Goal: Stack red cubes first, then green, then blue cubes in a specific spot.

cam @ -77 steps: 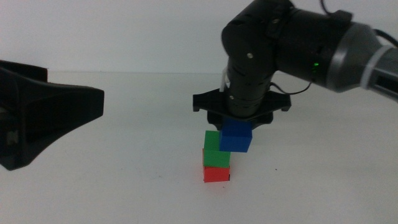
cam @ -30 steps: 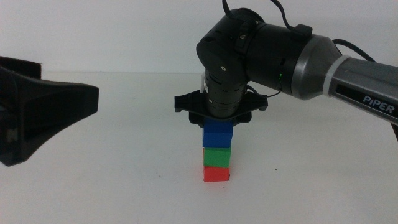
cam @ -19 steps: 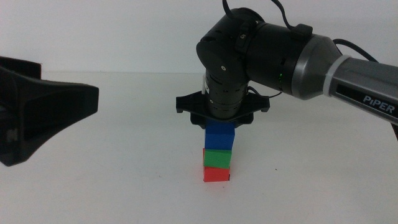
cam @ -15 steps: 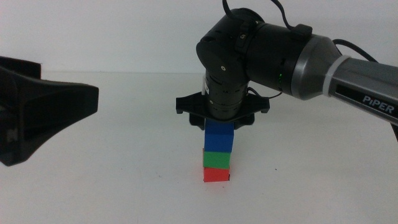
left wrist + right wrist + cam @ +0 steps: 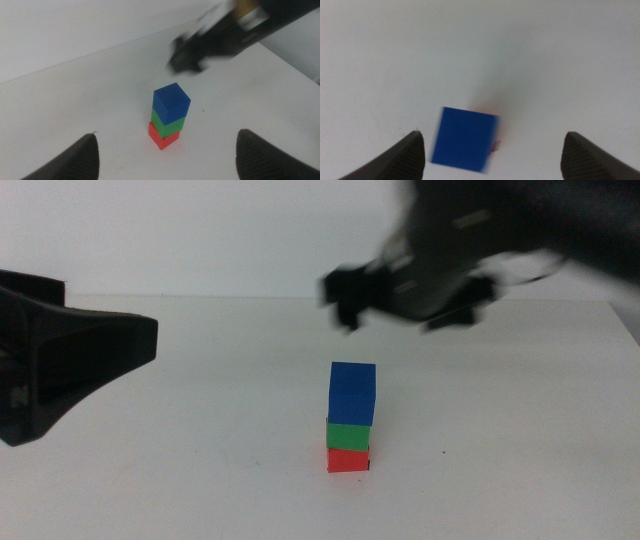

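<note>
Now that the right gripper (image 5: 405,308) has let go, jaws spread, and swung to the upper right, the blue cube (image 5: 352,394) tops green (image 5: 348,437) and red (image 5: 348,461), so the stack looks finished, while the left gripper (image 5: 165,150) waits open at left.

The middle view looks down at the cube stack (image 5: 351,420) at a slant; the left wrist view looks obliquely, the right wrist straight down.

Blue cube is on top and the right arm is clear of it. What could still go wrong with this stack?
The blue cube sits slightly offset on the green cube above the red cube, so a jolt might topple it. The open right gripper is blurred with motion close above. The open left gripper waits nearby.
</note>
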